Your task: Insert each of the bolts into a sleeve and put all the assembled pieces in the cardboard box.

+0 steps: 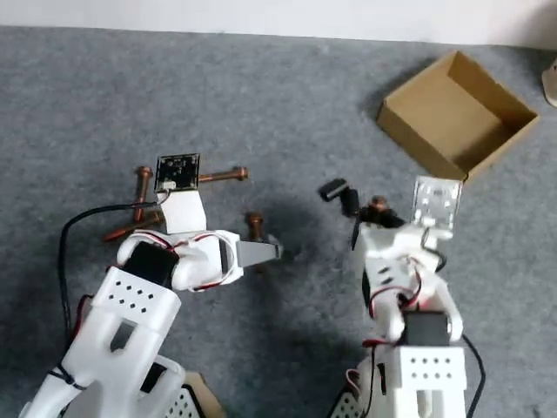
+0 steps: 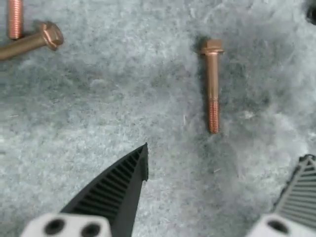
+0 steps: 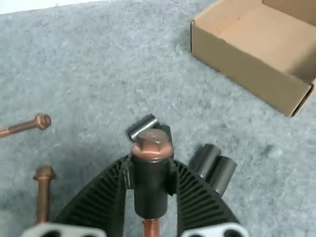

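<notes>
Clamping a sleeve [image 3: 149, 192] with a bolt [image 3: 152, 144] inside, right claw [image 3: 150, 165] faces the cardboard box [image 3: 247, 74]; left claw [image 2: 225, 151] gapes.

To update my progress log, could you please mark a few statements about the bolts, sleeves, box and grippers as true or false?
1. The right gripper grips a sleeve with a bolt standing in it. True.
2. The box already contains an assembled piece. False: it is empty.
3. The left gripper is shut on a bolt. False: it is open, and the loose bolt lies flat on the carpet just ahead of its fingers.
4. Spare sleeves lie on the carpet beside the right gripper. True.
</notes>
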You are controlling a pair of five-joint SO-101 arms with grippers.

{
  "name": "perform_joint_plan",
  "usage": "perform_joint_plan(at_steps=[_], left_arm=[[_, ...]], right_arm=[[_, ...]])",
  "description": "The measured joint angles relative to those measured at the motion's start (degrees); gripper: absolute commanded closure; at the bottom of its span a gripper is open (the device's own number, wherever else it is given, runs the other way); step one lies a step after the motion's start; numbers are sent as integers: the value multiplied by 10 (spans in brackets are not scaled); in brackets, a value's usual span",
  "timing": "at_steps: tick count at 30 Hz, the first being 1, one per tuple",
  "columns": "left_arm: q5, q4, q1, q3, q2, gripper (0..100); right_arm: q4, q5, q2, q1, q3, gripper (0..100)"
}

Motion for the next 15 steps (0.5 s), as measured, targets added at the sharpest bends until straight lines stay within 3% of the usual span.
perform_joint_plan(at_steps=[15], left_arm=[[0, 0, 2, 0, 0, 586]], right_arm=[[0, -4, 315, 68, -275, 994]])
